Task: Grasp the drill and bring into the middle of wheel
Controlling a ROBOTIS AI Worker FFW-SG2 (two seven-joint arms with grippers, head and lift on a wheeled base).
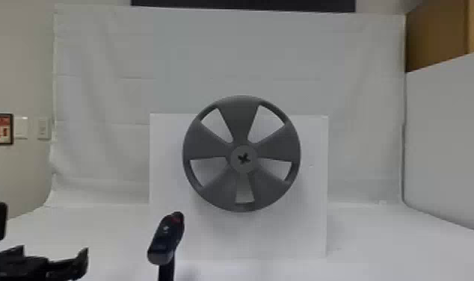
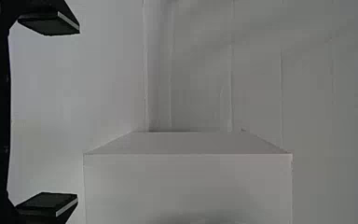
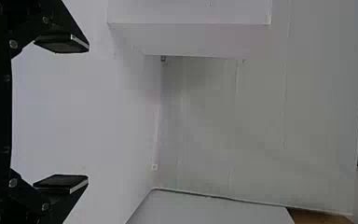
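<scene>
Left below five-spoked grey wheel (image 1: 239, 121), rounded black drill (image 1: 166, 237); left tool (image 1: 53, 255), right tool (image 3: 87, 112): flat fingers spread

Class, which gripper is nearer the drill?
Left. The left gripper is left of the drill; the right gripper appears farther off, facing past the right side of the white box.

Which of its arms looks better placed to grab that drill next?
Probably the left: its pincer is open and, in the head view, sits left of the drill, which itself lies on the robot's left side of the wheel.
</scene>
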